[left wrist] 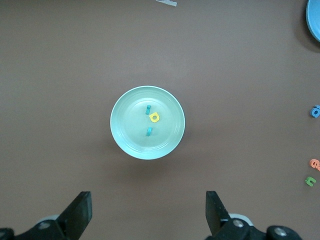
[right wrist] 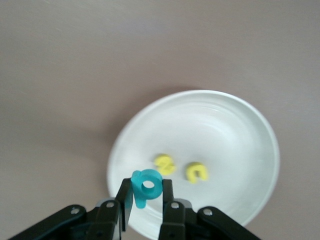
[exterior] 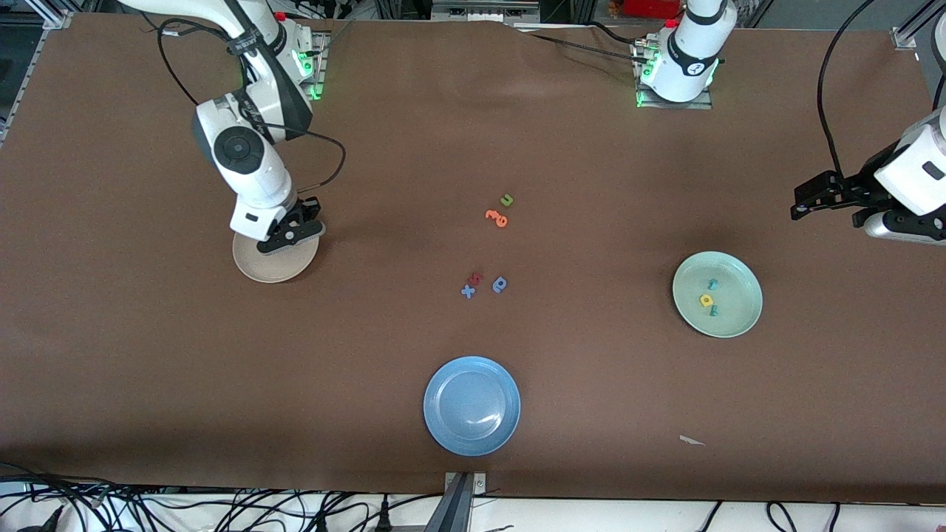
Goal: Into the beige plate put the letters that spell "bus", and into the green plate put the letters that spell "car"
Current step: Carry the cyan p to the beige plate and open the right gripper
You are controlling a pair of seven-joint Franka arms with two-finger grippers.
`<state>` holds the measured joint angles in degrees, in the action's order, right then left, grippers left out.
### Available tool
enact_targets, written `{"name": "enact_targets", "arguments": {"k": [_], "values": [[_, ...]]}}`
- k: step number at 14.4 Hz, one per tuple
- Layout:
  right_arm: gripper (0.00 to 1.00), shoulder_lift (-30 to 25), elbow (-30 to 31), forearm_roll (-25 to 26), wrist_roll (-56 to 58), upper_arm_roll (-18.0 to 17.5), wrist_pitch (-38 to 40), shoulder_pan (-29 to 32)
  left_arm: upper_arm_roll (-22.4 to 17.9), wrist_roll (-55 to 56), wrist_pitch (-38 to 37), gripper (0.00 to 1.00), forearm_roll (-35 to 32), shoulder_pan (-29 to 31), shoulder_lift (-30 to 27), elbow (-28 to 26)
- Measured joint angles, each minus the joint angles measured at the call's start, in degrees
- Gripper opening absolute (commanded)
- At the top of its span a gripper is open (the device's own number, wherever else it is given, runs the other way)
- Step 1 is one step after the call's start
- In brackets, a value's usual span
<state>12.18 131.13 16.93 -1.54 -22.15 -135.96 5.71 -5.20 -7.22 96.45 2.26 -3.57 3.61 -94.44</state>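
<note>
- The teal b [right wrist: 146, 186] is pinched between the fingers of the right gripper [right wrist: 145, 200], held in the air over the beige plate [right wrist: 235, 130], just inside the plate's rim.
- Two yellow letters, the s [right wrist: 165, 164] and the u [right wrist: 197, 171], lie side by side in the beige plate, close together but apart.
- The beige plate [exterior: 272, 267] sits toward the right arm's end of the counter [exterior: 473, 133], at about nine o'clock from the loose letters in the middle.
- The green plate [exterior: 730, 318] sits toward the left arm's end, at about three o'clock from those letters; it holds the yellow a [left wrist: 154, 117] between two teal letters [left wrist: 148, 109].
- The left gripper [exterior: 813, 198] waits in the air past the green plate at the left arm's end of the counter, its fingers spread wide and holding nothing.
- Mid-counter lie a green u [exterior: 506, 199], an orange letter [exterior: 497, 217], a red letter [exterior: 477, 278] and two blue letters [exterior: 499, 284].
- The blue plate [exterior: 443, 428] lies at six o'clock from them, nearest the front camera.
</note>
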Motion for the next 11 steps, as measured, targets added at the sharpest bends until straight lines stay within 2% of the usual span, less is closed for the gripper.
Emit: {"name": "enact_targets", "arguments": {"k": [1,2,9,11], "values": [[0.80,0.0,0.1,0.0,1.2,0.0,0.0,0.7,0.0,0.0,0.0,1.00,0.0,0.0,0.0,0.0],[1.00,0.0,0.2,0.0,1.7,0.0,0.0,0.9,0.0,0.0,0.0,1.00,0.0,-0.1,0.0,0.0],[1.00,-0.1,0.0,-1.6,1.7,-0.3,1.6,0.9,0.1,0.0,0.0,1.00,0.0,-0.2,0.0,0.0],[1.00,-0.6,-2.2,-6.3,1.7,-0.2,6.0,1.0,0.1,0.0,0.0,1.00,0.0,-0.2,0.0,0.0]]}}
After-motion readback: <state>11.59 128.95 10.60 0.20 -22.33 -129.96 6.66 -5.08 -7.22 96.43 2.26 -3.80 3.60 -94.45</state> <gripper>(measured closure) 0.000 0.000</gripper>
